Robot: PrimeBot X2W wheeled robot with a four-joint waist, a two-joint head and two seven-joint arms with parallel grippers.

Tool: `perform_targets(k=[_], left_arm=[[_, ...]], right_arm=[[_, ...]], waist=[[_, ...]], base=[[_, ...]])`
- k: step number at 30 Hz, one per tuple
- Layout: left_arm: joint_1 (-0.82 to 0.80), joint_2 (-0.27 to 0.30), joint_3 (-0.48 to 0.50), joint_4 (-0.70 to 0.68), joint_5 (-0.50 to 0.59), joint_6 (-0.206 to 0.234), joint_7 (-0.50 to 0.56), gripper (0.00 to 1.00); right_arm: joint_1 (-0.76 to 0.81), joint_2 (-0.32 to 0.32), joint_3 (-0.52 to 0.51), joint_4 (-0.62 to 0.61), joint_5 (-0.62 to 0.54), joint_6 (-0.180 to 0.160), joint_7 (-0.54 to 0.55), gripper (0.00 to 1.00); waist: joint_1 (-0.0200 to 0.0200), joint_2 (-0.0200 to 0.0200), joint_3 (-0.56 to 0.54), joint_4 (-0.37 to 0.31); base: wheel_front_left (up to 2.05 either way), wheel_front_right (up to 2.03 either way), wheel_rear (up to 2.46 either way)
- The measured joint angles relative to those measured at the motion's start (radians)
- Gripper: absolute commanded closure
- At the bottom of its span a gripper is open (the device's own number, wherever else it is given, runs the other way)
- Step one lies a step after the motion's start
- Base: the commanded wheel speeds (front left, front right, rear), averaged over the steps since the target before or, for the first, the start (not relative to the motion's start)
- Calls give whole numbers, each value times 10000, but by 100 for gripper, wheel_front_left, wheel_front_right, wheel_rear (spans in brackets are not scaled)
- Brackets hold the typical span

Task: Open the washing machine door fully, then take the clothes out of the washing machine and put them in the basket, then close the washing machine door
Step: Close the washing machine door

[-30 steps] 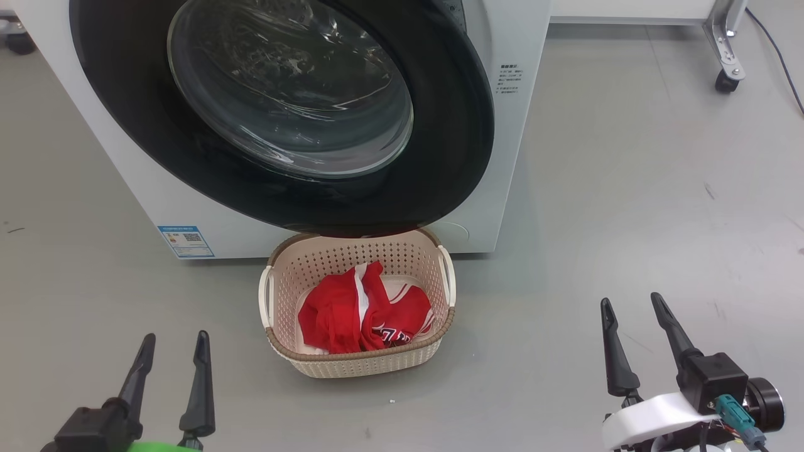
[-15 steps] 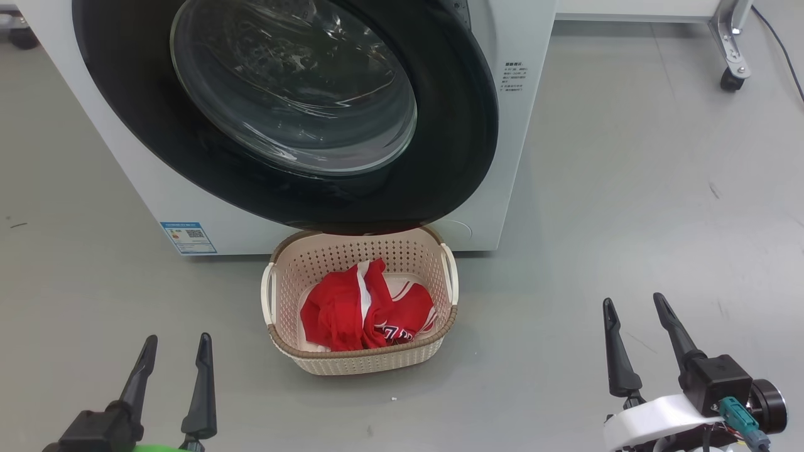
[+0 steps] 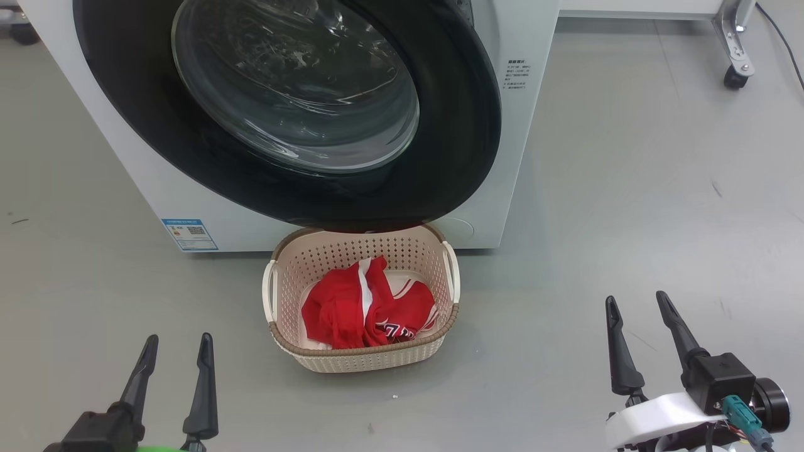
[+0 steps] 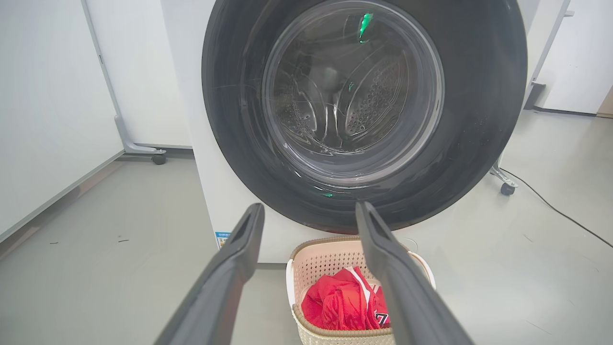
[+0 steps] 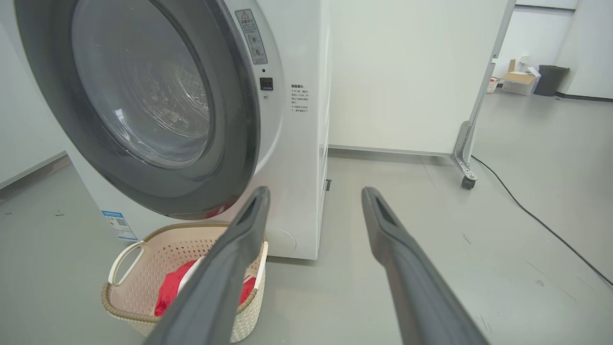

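Observation:
The white washing machine (image 3: 524, 138) stands ahead, and its round glossy black door (image 3: 458, 157) with the glass bowl window stands ajar. Through the glass the steel drum (image 4: 368, 100) shows. The cream basket (image 3: 364, 351) sits on the floor right under the door, and the red clothes (image 3: 342, 311) lie bunched inside it. My left gripper (image 3: 178, 342) hovers open and empty over the floor to the basket's left. My right gripper (image 3: 634, 302) is open and empty well to the basket's right. The basket (image 5: 143, 258) lies left of the right fingers.
Grey floor spreads all around. A white partition on a caster (image 3: 732, 75) stands at the far right with a black cable (image 3: 782, 47) beside it. Another panel with a caster (image 4: 158, 158) stands left of the machine. A cardboard box (image 5: 519, 81) and dark bin sit far off.
The head camera has drifted slightly, so the whole picture has shifted a little. Both grippers stay open and the basket, clothes and door have not moved.

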Motion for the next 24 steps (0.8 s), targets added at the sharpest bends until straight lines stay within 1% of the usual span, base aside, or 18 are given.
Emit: perform_targets(k=[5,6,8,14,19,20,24], left_arm=[[-1,-2,-17,0,113,2,-12,0],[-1,-2,-21,0,146,2,-12,0],[-3,-4,-38,4,188,2,-13,0],[-29,-44,-184,17,192,0,-13,0],[-63,-59,-313,-50,295,-6,-15,0],[-83,-61,-328,-69,295,-15,-17,0],[-302,-75,-414,-157,297,-98,-44,0]], right_arm=[[1,0,-19,-23,0,0,0,0],[1,2,-23,-27,2,0,0,42],[1,44,-63,-67,82,0,0,100],[12,56,-245,-161,144,-2,0,100],[-22,-157,-263,-163,142,17,50,100],[-51,-184,-268,-159,144,42,125,100],[-489,-470,-163,-146,140,374,362,100]], waist=[[0,0,29,43],[0,0,33,54],[0,0,38,78],[0,0,66,288],[0,0,117,530],[0,0,140,581],[0,0,278,793]], base=[[0,0,0],[0,0,0],[0,0,0],[0,0,0],[0,0,0],[0,0,0],[0,0,0]])
